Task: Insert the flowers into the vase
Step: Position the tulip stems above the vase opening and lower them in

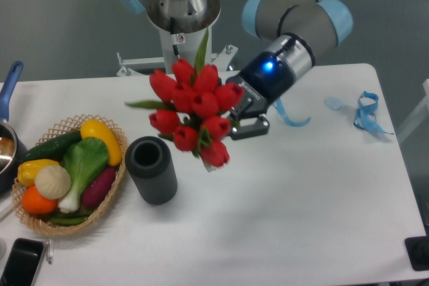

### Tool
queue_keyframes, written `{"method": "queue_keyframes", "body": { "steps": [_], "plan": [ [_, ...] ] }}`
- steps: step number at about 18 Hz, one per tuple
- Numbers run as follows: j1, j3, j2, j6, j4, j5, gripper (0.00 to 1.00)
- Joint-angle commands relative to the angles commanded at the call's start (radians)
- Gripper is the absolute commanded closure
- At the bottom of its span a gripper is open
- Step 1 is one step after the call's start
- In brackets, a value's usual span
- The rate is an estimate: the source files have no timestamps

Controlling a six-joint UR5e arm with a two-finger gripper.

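The gripper [242, 124] is clenched on the flowers [193, 109], at the stem end of the bunch — the stems themselves are hidden behind the red buds. The bunch hangs in the air, tilted, with the buds turned toward the camera, above the middle of the table [301, 219] and a little toward its rear edge. The vase [151, 169] stands upright on the table just below and left of the buds, beside the wicker basket [114, 182] of toy vegetables near the left edge; its mouth is free.

The bunch looks light and soft. The leaves bend easily, and the heads are wider than the vase mouth, so only the stems can enter. The good place to hold is high on the gathered stems — not on the buds, which would crush or slip.
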Motion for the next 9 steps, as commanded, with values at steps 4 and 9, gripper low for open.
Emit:
{"method": "queue_keyframes", "body": {
  "steps": [4, 9],
  "plan": [
    [-0.008, -0.064, 0.061, -0.002, -0.002, -0.017, 0.75],
    [-0.060, -0.077, 0.063, 0.000, -0.005, -0.012, 0.75]
  ]
}}
